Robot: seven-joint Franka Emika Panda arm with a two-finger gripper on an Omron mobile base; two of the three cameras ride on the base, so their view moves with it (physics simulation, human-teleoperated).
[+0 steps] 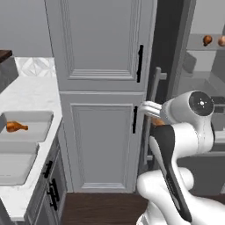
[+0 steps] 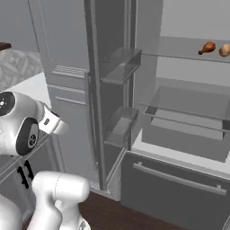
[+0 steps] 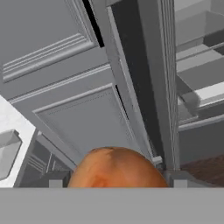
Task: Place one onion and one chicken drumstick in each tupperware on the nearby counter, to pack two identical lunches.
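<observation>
In the hand view a round orange-tan onion (image 3: 114,168) sits between my gripper's (image 3: 117,182) fingertips (image 3: 55,182), and the gripper is shut on it. From the left base view the gripper (image 1: 154,115) is held in front of the tall grey cabinet, with a bit of the onion (image 1: 157,121) showing behind the arm. On the white counter (image 1: 30,94) at the left stand two light-grey tupperware. The far tupperware (image 1: 37,117) holds a chicken drumstick (image 1: 15,127). The near tupperware (image 1: 17,163) looks empty. Another drumstick (image 2: 206,48) and onion (image 2: 224,50) lie on the open fridge's upper shelf.
A tall grey cabinet (image 1: 103,88) with black handles stands between the counter and the open fridge (image 2: 179,112). The fridge door (image 2: 96,90) with its bins stands open edge-on. Below are a dark drawer (image 2: 175,184) and a dark wood floor (image 1: 105,211).
</observation>
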